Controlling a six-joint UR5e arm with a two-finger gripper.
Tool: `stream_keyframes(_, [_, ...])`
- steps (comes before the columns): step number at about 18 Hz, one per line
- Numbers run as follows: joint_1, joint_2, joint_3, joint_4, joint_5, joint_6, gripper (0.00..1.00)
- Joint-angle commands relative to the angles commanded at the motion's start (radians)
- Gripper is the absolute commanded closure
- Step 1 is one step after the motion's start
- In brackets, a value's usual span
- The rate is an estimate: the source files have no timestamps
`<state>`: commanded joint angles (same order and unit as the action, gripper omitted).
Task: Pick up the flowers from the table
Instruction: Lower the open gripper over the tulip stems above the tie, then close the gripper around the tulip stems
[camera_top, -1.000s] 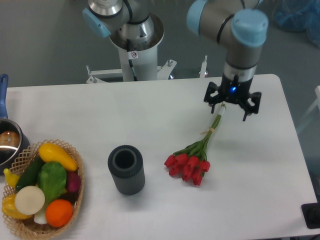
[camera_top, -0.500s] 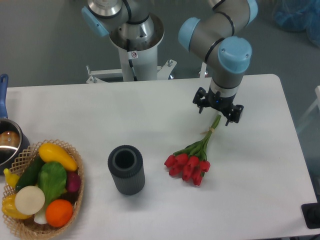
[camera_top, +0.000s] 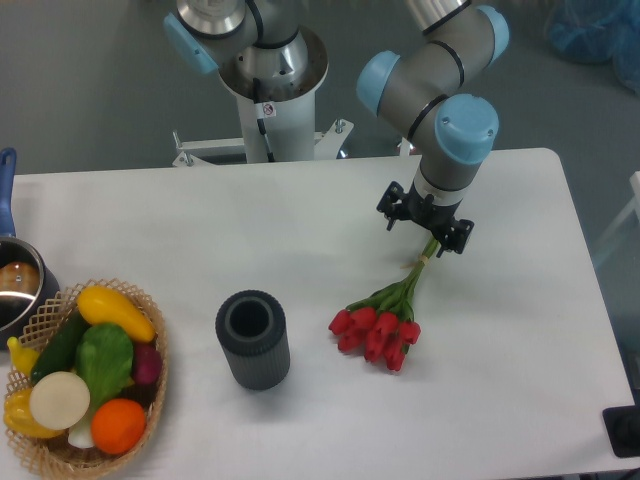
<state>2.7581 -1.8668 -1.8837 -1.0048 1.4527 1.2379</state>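
The flowers (camera_top: 380, 325) lie flat on the white table (camera_top: 200, 230), right of the middle. Their red tulip buds point toward the front. Their thin green stems run up and to the right toward my gripper (camera_top: 424, 225). My gripper hangs over the upper end of the stems, its wrist pointing down. Its two fingers stand apart on either side of the stem tips. It looks open and holds nothing. The very ends of the stems are hidden under it.
A dark ribbed cylinder (camera_top: 252, 339) stands upright left of the flowers. A wicker basket of colourful vegetables (camera_top: 85, 375) sits at the front left corner. A pot with a blue handle (camera_top: 12, 270) is at the left edge. The arm's base (camera_top: 270, 80) stands behind the table.
My gripper has moved left and slightly toward the front along the stems, and has turned. The flowers have not moved.
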Motion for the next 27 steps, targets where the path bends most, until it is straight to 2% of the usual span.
stream_keyframes(4, [0.011,-0.041,0.014,0.006,0.0,0.012,0.0])
stream_keyframes(8, [0.008,-0.094,0.037,0.055,0.003,0.015,0.0])
stream_keyframes(11, [0.006,-0.107,0.034,0.092,0.002,0.032,0.0])
stream_keyframes(22, [-0.015,-0.123,0.023,0.092,0.0,0.058,0.01])
stream_keyframes(24, [-0.017,-0.124,0.018,0.092,0.0,0.063,0.04])
stream_keyframes(27, [-0.017,-0.124,0.017,0.091,0.002,0.078,0.14])
